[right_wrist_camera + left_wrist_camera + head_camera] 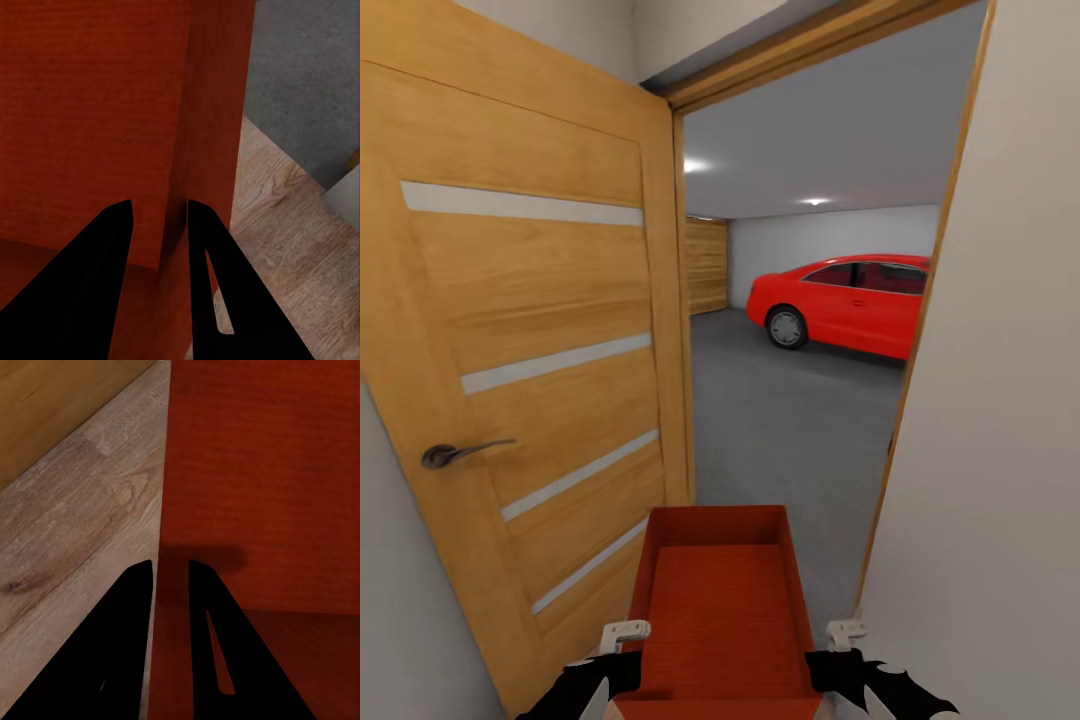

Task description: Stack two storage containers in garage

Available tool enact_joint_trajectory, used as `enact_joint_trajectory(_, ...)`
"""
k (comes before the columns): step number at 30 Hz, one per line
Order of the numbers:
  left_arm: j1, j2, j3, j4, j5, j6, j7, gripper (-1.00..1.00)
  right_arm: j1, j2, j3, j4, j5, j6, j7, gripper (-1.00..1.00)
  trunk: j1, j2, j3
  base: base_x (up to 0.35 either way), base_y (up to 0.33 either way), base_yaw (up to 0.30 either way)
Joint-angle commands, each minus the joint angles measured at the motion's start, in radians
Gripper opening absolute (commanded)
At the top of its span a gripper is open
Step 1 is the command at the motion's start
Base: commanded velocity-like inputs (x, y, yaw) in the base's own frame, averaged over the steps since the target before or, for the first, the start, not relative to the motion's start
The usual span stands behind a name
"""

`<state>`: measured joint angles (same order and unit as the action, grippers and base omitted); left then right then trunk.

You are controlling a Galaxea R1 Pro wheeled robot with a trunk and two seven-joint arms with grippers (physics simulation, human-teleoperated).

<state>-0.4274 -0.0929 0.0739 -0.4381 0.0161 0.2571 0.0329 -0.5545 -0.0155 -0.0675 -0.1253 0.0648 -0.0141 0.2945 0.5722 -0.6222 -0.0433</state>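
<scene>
An orange-red ribbed storage container (725, 610), open-topped and level, is carried lengthwise toward the garage doorway.

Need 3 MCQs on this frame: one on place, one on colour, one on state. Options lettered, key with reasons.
1. Where is the car?
A. Beyond the doorway, on the grey floor
B. On the wood planks beside the robot
C. Behind the wooden door

2. What colour is the bin being carried?
A. Blue
B. Orange-red
C. Grey

3. How is the bin held?
A. Resting on the floor, untouched
B. Hanging from one gripper only
C. Both grippers clamp its side walls

Key:
1 A, the car stands on the grey concrete seen through the door frame.
2 B, its walls and ribbed bottom are orange-red.
3 C, the left gripper straddles one wall and the right gripper straddles the opposite wall.
</scene>
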Motion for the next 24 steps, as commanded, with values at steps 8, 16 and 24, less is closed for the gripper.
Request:
enact_joint_trajectory(8,-0.001,0.027,0.001,-0.004,-0.019,-0.016,0.027,-1.0,-0.001,0.0,0.02,0.004,0.008,-0.003,0.006,-1.0,0.0,-0.002,-0.002,0.077,0.26,0.0)
enact_joint_trajectory(16,-0.001,0.026,0.001,-0.005,-0.019,-0.016,0.027,-1.0,-0.001,0.0,0.02,0.004,0.008,-0.003,0.006,-1.0,0.0,-0.002,-0.002,0.158,0.236,0.0)
enact_joint_trajectory(24,-0.001,0.025,0.003,-0.004,-0.02,-0.024,0.027,-1.0,-0.001,0.0,0.02,0.004,0.008,-0.003,0.006,-1.0,0.0,-0.002,-0.002,0.127,0.103,0.0)
